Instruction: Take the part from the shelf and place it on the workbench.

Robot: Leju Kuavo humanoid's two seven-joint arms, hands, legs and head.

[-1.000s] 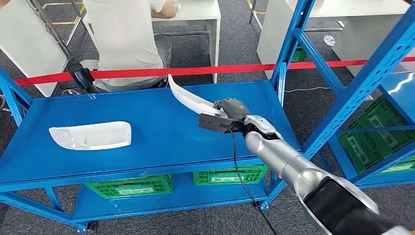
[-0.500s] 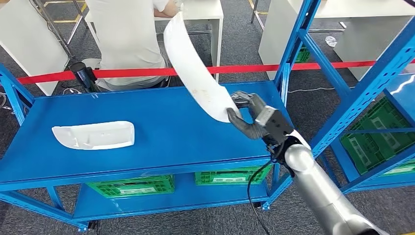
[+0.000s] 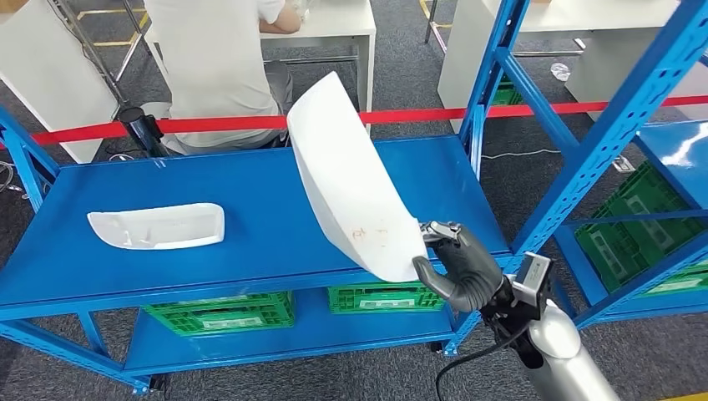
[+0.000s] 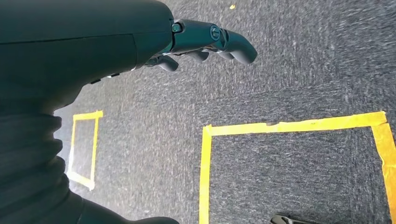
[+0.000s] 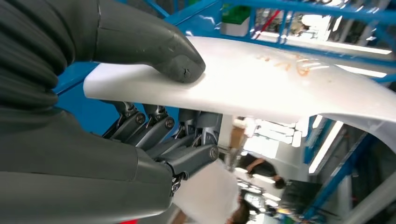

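Setting: grey carpeted workshop floor (image 3: pixel 401 50) with yellow tape squares, blue steel shelving (image 3: pixel 618 125) at the right, a red barrier tape (image 3: pixel 250 123) behind, a person in a white shirt (image 3: pixel 217 67) seated beyond it
Surface: blue flat-topped shelf (image 3: pixel 250 200) with green plastic crates (image 3: pixel 221 316) on its lower level
Part still down: white moulded plastic shell (image 3: pixel 157 228) lying flat near the left end of the surface, well apart from the carried one
Part in hand: large white curved plastic panel (image 3: pixel 351 184), tilted up on end, in the air above the right half of the surface, its lower end at the front right edge
Right hand: right hand (image 3: pixel 457 266) grips the panel's lower end just off the front right corner; in the wrist view the thumb (image 5: pixel 154 44) presses on one face and the fingers (image 5: pixel 154 130) curl under the other, clamped on the panel
Left hand: left hand (image 4: pixel 205 44) hangs over the floor, holding nothing, fingers slightly curled and apart
Done: by my reading the panel is off the shelf and lifted up from the blue surface
Left: carrying it away from the blue surface and placing it on the workbench, then letting go; the panel touches nothing yet
Risk: a long panel held by one end may swing or slip as it is carried
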